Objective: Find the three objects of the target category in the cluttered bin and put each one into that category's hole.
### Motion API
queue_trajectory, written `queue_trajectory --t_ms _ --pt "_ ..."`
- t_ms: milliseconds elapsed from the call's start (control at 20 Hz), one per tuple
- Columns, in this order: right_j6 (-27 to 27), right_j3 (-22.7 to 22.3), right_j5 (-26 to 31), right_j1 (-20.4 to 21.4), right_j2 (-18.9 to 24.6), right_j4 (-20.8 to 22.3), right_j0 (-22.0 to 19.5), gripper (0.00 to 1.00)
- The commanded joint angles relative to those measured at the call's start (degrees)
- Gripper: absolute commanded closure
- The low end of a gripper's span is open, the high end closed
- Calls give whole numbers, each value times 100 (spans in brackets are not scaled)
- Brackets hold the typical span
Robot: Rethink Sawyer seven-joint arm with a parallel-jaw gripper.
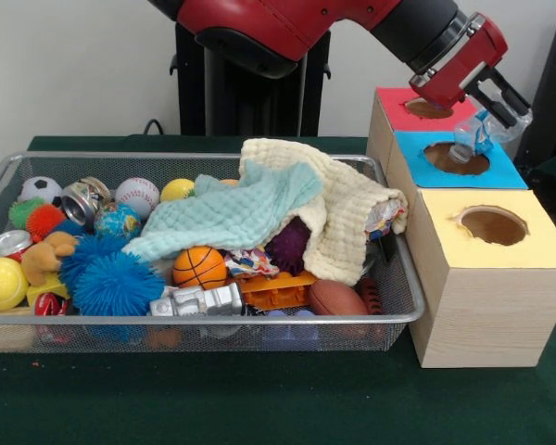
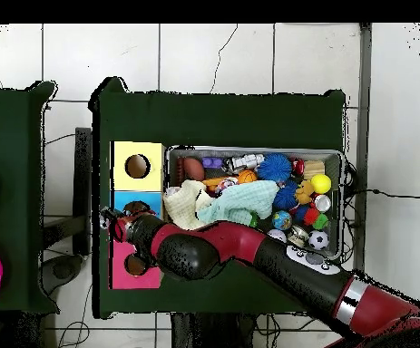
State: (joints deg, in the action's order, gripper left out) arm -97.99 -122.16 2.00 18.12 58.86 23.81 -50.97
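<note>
The wire mesh bin (image 1: 204,318) sits on the green table, full of clutter; it also shows in the overhead view (image 2: 249,150). To its right stand three wooden boxes in a row. The hole (image 1: 456,158) in the blue top is in the middle box. My gripper (image 1: 502,113) hangs just above and right of that hole, shut on a crumpled clear plastic bottle (image 1: 473,135) that dangles over the hole. In the overhead view my gripper (image 2: 112,220) is at the blue box's outer edge, and the arm hides most of the blue top.
The red-topped box (image 1: 398,109) is behind the blue one and the yellow-topped box (image 1: 493,225) in front. In the bin, cream and mint cloths (image 1: 287,209) cover the middle. A basketball (image 1: 199,267), blue spiky balls (image 1: 116,281), a can (image 1: 82,199) and a football (image 1: 336,298) lie around them.
</note>
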Motion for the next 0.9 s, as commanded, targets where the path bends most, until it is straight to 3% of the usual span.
queue_trajectory --t_ms 50,550,600,900 --pt "-297 751 -92 -229 -287 290 -98 100" --pt "-125 834 -47 -318 -196 438 -165 100" --pt "-117 844 -34 -329 -184 455 -175 0" --pt "-7 894 107 -438 -95 554 -254 0"
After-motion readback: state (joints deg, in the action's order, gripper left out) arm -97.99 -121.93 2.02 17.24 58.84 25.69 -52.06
